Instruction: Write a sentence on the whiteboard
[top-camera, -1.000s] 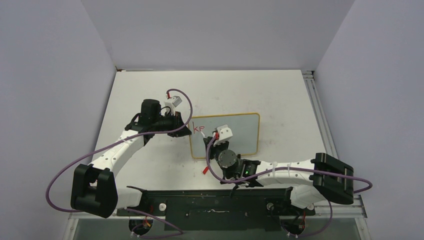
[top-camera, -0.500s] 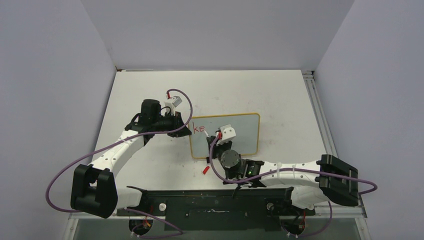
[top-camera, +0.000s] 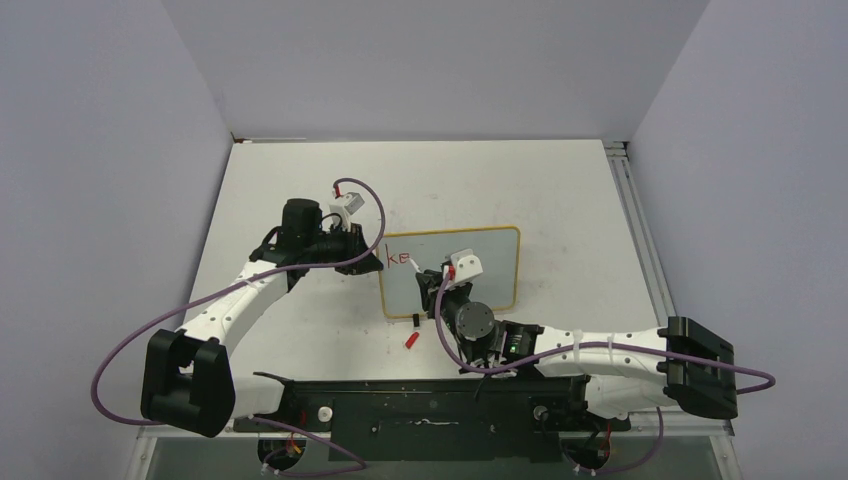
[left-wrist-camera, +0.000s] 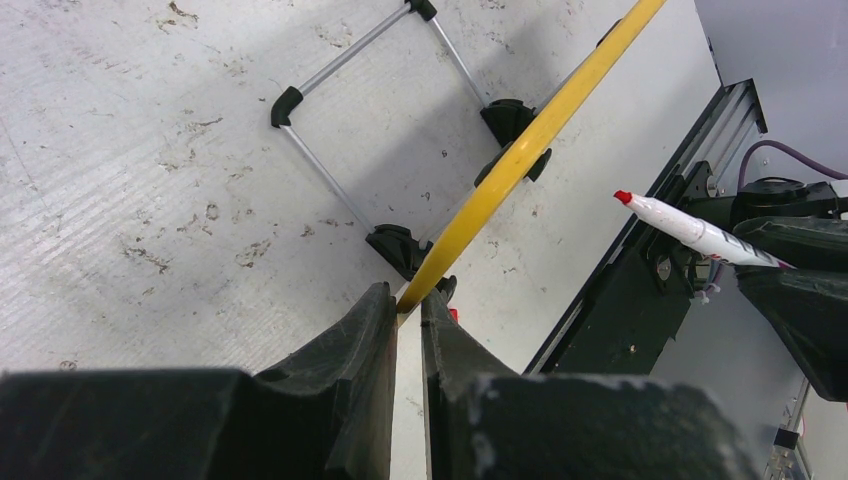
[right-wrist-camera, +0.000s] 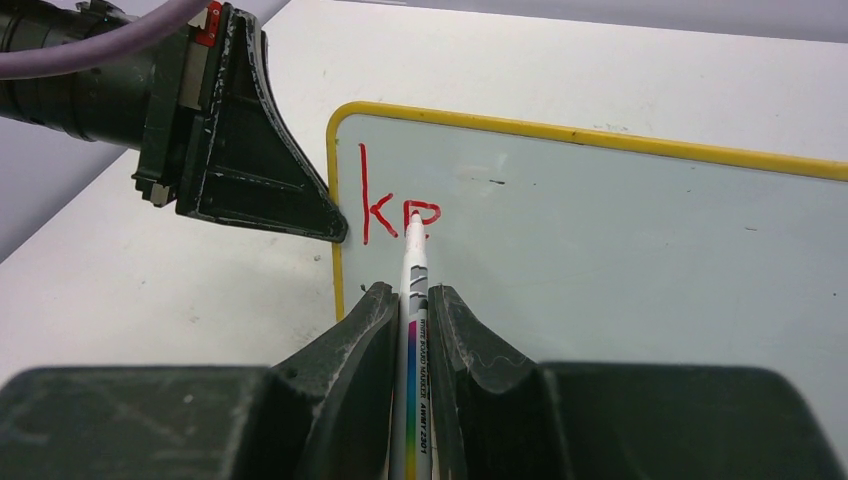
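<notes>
The whiteboard (top-camera: 495, 265) stands tilted mid-table, pale face in a yellow frame (left-wrist-camera: 520, 160). Of the sentence, only a red "k" and a second, part-formed letter (right-wrist-camera: 395, 210) show at its top left corner. My left gripper (top-camera: 378, 262) is shut on the board's left frame edge, the yellow rim pinched between its fingertips (left-wrist-camera: 408, 300). My right gripper (right-wrist-camera: 410, 295) is shut on a white marker (right-wrist-camera: 414, 260). The marker's red tip is held off the board, in front of the second letter. In the left wrist view the marker (left-wrist-camera: 690, 232) points at the board from the right.
A red marker cap (top-camera: 411, 340) lies on the table just in front of the board. The board's wire stand with black feet (left-wrist-camera: 330, 180) rests behind it. A black rail (top-camera: 430, 405) runs along the near edge, a metal rail (top-camera: 630, 220) along the right side.
The right gripper has drawn more strokes on the second letter and shifted slightly right, its elbow swinging right. The left gripper has kept still on the frame.
</notes>
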